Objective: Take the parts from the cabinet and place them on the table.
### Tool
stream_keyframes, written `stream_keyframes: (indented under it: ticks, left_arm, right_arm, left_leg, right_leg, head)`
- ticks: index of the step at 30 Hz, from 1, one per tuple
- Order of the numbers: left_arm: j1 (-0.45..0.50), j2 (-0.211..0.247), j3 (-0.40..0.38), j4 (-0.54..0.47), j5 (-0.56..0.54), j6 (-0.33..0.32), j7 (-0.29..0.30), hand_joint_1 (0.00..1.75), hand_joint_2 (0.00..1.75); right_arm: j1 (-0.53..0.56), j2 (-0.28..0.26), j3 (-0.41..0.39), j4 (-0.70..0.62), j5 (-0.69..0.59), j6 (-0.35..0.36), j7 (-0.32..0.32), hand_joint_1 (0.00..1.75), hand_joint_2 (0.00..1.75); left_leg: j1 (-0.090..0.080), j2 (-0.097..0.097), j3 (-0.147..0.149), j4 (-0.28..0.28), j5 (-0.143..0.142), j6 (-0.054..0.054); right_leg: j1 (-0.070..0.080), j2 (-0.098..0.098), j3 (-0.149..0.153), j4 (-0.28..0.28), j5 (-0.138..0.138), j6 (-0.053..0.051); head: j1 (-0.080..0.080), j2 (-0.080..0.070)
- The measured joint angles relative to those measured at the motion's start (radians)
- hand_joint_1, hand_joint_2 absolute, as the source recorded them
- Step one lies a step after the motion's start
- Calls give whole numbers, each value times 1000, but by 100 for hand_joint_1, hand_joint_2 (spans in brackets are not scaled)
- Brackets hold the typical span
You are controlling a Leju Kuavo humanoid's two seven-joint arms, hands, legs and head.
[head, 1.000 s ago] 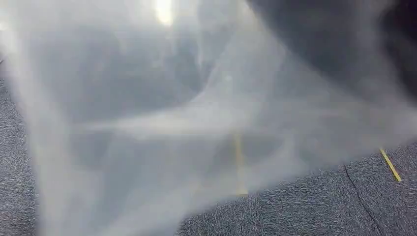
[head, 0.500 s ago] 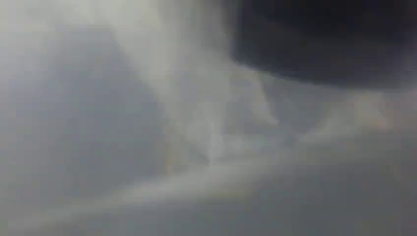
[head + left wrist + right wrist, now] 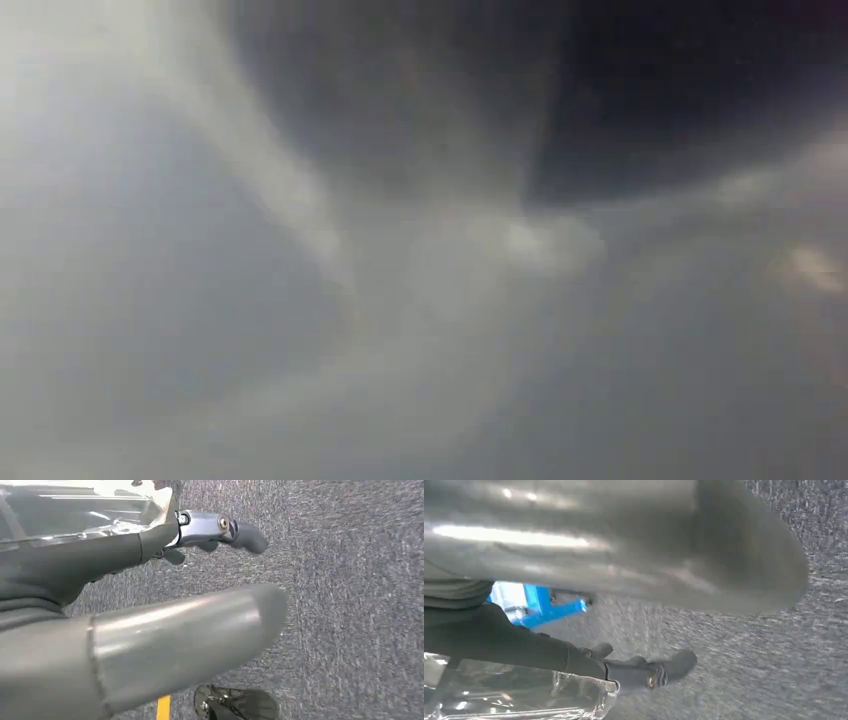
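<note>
Left hand (image 3: 150, 605) had clear plastic over its back above grey carpet (image 3: 350, 605), right hand (image 3: 624, 580) likewise, blue frame (image 3: 541, 607) behind, head view blurred by translucent film, parts not discernible

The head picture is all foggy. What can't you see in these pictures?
- Head view: everything, blurred behind something filmy close to the lens.
- Left wrist view: the clear plastic over the back of the left hand is cut off by the edge.
- Right wrist view: the right hand hides what the blue thing is.
</note>
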Motion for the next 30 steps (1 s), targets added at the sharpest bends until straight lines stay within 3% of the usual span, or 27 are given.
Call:
stream_keyframes:
  ticks: [2,3,4,6,7,8,9,11,12,13,14,16,17,18,19,20,22,23,24,25,26,27,28,29,30]
  left_arm:
    - [7,-1,1,0,0,16,-10,0,0]
    - [9,-1,1,1,0,22,-12,0,0]
    - [9,-2,2,1,2,28,-15,0,0]
    - [7,-3,5,1,3,39,-21,0,0]
    - [8,-3,6,1,6,43,-23,0,0]
    - [11,-4,8,1,11,43,-28,0,0]
    - [14,-4,12,1,15,45,-35,0,0]
    - [17,-5,15,1,23,46,-44,0,0]
    - [16,-3,18,1,24,50,-46,0,0]
    - [13,-3,22,0,31,53,-50,0,0]
    - [10,-6,27,0,38,63,-65,0,0]
    - [15,-7,42,0,55,86,-85,0,0]
    - [19,-8,49,0,60,100,-91,0,0]
    - [21,-12,54,0,64,111,-94,0,0]
    - [20,-13,61,0,68,123,-96,0,0]
    - [18,-16,66,0,68,127,-98,0,0]
    - [19,-22,71,0,68,130,-100,0,0]
    - [21,-24,74,0,72,130,-100,0,0]
    - [24,-25,79,0,77,130,-103,0,0]
    - [25,-27,84,1,80,133,-106,0,0]
    - [25,-29,89,1,84,138,-111,0,0]
    - [25,-31,91,0,84,143,-110,0,175]
    - [24,-33,94,0,84,146,-107,0,175]
    - [21,-33,97,0,85,135,-106,0,175]
    - [21,-33,102,0,87,123,-107,0,175]
  right_arm:
    - [2,2,6,0,3,0,0,0,0]
    - [1,5,10,0,4,0,0,0,0]
    - [4,7,16,0,5,0,-2,0,0]
    - [10,9,23,0,6,0,-2,0,0]
    - [13,10,24,0,7,0,-2,0,0]
    - [16,11,27,0,7,-1,-2,0,0]
    - [19,16,32,0,10,-2,-2,0,0]
    - [23,25,45,0,11,-4,-1,0,0]
    - [23,33,49,1,13,-5,-1,0,0]
    - [25,41,50,1,13,-7,1,0,0]
    - [27,45,55,2,15,-11,7,0,0]
    - [29,61,70,2,17,-15,22,0,0]
    - [30,66,78,2,18,-20,29,0,0]
    - [33,69,84,2,19,-21,33,0,0]
    - [37,74,96,2,19,-21,37,0,0]
    - [41,78,103,2,19,-22,38,0,0]
    - [48,81,114,3,19,-22,40,0,0]
    - [51,82,121,3,19,-22,42,0,0]
    - [52,82,124,3,19,-22,42,0,0]
    - [54,82,130,3,19,-23,46,0,0]
    - [57,83,142,3,19,-24,50,0,0]
    - [58,83,154,3,15,-31,33,0,0]
    - [57,89,156,4,7,-34,-3,0,0]
    - [55,89,156,4,4,-22,-42,0,0]
    - [55,85,163,4,5,-6,-67,0,0]
  left_leg:
    - [14,-5,-2,2,4,-7]
    - [15,19,-12,26,-17,-2]
    - [10,43,-40,89,-66,2]
    - [3,54,-115,255,-157,7]
    - [0,56,-142,316,-179,12]
    - [-4,56,-145,331,-177,18]
    - [-10,57,-126,303,-155,30]
    - [-31,70,-33,147,-79,67]
    - [-48,108,15,69,-56,93]
    - [-55,141,25,43,-69,101]
    - [-61,133,21,38,-64,94]
    - [-64,114,18,35,-60,97]
    - [-60,101,21,21,-48,97]
    - [-47,97,29,9,-35,92]
    - [-46,86,27,3,-28,98]
    - [-46,76,20,3,-24,100]
    - [-46,52,11,4,-20,98]
    - [-45,41,9,4,-18,95]
    - [-44,31,9,5,-17,93]
    - [-41,20,9,7,-16,91]
    - [-38,8,10,9,-16,87]
    - [-37,-2,10,12,-17,81]
    - [-40,-10,3,20,-19,73]
    - [-42,-19,-1,26,-23,65]
    - [-40,-21,-2,25,-21,60]
  right_leg:
    - [2,-12,-7,6,5,-19]
    - [3,-18,-6,6,9,-29]
    - [10,-23,-12,6,11,-35]
    - [23,-42,-17,6,16,-43]
    - [31,-51,-22,7,18,-47]
    - [38,-60,-26,7,20,-50]
    - [44,-67,-27,7,20,-50]
    - [56,-83,-25,7,20,-50]
    - [54,-88,-22,7,20,-51]
    - [70,-98,-23,9,19,-50]
    - [65,-109,-25,9,19,-50]
    - [62,-129,-22,6,20,-48]
    - [69,-139,-17,4,20,-45]
    - [66,-114,-29,21,11,-41]
    - [62,-67,-46,56,-11,-39]
    - [56,-42,-78,126,-47,-42]
    - [48,-33,-146,277,-108,-39]
    - [45,-33,-160,313,-114,-31]
    - [41,-33,-150,297,-103,-21]
    - [37,-32,-119,241,-77,-6]
    - [33,-28,-71,151,-40,8]
    - [27,-12,-25,61,-8,20]
    - [20,27,-3,1,-4,21]
    - [25,20,-5,-1,0,1]
    - [30,13,-6,-1,-1,-10]
  head:
    - [-8,0]
    - [-13,0]
    - [-16,0]
    - [-26,0]
    - [-26,0]
    - [-27,0]
    - [-26,0]
    - [-26,0]
    - [-25,0]
    - [-24,0]
    - [-26,0]
    - [-27,0]
    - [-25,0]
    - [-26,0]
    - [-24,0]
    - [-22,0]
    - [-19,0]
    - [-18,0]
    - [-18,0]
    - [-18,0]
    - [-16,0]
    - [-15,0]
    - [-6,0]
    - [-5,0]
    - [-9,0]
